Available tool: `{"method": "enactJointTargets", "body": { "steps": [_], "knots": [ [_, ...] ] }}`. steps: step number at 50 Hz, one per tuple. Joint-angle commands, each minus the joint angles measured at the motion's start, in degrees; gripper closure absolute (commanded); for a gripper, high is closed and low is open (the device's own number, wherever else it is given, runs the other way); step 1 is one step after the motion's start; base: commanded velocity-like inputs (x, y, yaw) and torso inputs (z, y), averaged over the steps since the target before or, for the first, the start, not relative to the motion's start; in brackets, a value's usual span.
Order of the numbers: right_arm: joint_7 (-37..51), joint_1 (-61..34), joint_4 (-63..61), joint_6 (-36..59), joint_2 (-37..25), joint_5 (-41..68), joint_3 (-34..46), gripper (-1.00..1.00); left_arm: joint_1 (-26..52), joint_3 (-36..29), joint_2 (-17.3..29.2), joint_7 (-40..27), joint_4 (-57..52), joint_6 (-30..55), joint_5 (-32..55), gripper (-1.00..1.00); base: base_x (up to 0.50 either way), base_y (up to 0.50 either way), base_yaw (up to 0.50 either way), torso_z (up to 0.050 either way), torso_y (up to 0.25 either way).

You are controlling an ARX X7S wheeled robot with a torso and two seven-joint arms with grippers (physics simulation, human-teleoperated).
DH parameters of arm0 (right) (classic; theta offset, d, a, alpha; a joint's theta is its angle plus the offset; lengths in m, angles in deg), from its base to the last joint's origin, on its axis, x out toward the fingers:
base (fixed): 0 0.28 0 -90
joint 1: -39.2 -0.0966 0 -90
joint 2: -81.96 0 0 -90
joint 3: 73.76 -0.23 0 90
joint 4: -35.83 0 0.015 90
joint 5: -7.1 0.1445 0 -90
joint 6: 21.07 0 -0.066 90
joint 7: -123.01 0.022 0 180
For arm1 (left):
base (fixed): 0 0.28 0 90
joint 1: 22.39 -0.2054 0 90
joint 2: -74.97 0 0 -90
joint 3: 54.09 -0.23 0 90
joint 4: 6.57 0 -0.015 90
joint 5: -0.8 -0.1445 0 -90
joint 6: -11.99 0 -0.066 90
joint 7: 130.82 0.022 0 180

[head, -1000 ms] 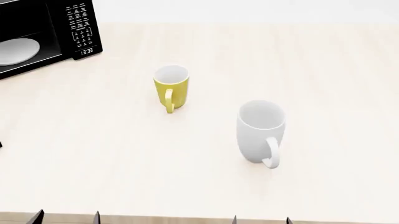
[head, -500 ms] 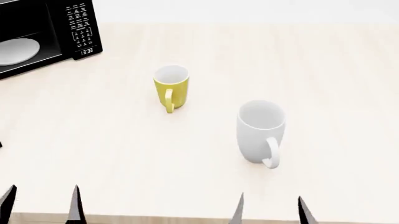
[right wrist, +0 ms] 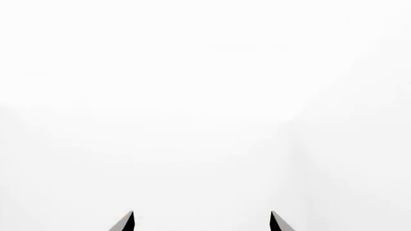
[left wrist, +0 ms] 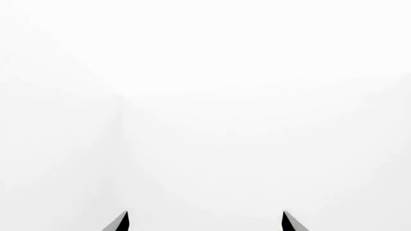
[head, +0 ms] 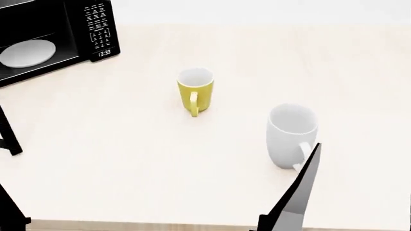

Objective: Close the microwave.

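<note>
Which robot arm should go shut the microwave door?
Probably the left. The microwave sits open at the table's far left, and the left claw is on that side. The right claw rises beside the white mug, farther away.

Microwave (head: 48,41): digital clock display (head: 105,52) at the foot of the control panel, white digits reading 13:33. Keypad (head: 98,26) above it: rows of white lettering, too small to read. Yellow mug (head: 195,92), white mug (head: 292,134): no markings. Wrist views: no text.
</note>
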Motion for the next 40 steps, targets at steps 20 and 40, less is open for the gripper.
{"method": "enactJointTargets", "body": {
  "steps": [20, 40],
  "knots": [
    [4.1, 0.7, -0.6, -3.5, -1.9, -4.9, 2.0, -1.00, -0.2, -1.9, 2.4, -2.2, -0.3, -0.8, 0.2, -1.00, 0.00, 0.50, 0.00, 0.000, 0.000],
    [5.6, 0.9, 0.1, -3.9, -3.2, -5.2, 3.2, -1.00, -0.4, -2.9, 3.4, -3.3, 0.1, -1.3, 0.3, -1.00, 0.00, 0.50, 0.00, 0.000, 0.000]
  ]
}}
